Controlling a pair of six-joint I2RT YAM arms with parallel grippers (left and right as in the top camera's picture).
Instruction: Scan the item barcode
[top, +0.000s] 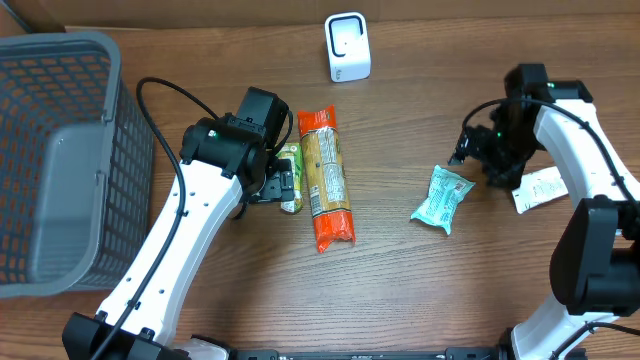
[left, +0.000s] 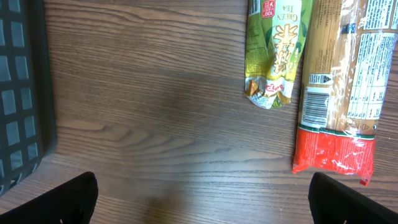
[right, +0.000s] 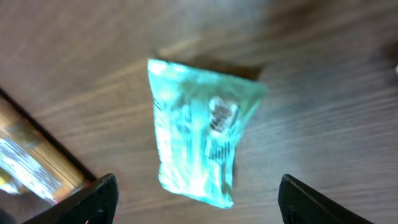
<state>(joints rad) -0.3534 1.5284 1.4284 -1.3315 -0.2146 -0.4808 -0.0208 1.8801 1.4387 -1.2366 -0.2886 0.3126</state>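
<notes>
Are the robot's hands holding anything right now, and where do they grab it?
Nothing is held. The left gripper and right gripper are both open; the teal packet lies loose on the table.

Crumpled teal pkt (top: 442, 198) flat, tilted, right of centre, white scanner (top: 348, 47) upright, far edge, well apart

Grey mesh basket (top: 62, 82) far left, wooden table (top: 420, 300).
</notes>
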